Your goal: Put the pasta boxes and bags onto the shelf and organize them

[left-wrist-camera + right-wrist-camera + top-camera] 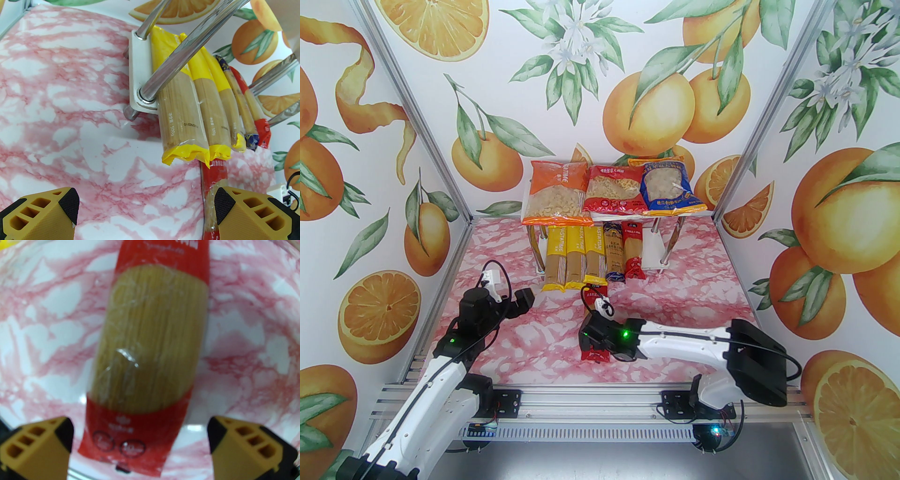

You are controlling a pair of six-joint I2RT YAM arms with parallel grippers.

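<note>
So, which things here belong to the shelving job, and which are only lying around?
Job: three wide plastic short-pasta bags atop the white two-tier chrome-legged shelf; five narrow spaghetti packs on its lower board; one red spaghetti pack not yet shelved, below the open right gripper.
Just around: pink marbled table cover; orange-print walls.

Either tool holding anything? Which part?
Nothing held. Right tool open above the red spaghetti pack, not touching it; left tool open, empty.

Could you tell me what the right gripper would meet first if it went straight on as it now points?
Most likely the red spaghetti pack lying on the table, centred between the open fingers of the right gripper; how far off is unclear.
</note>
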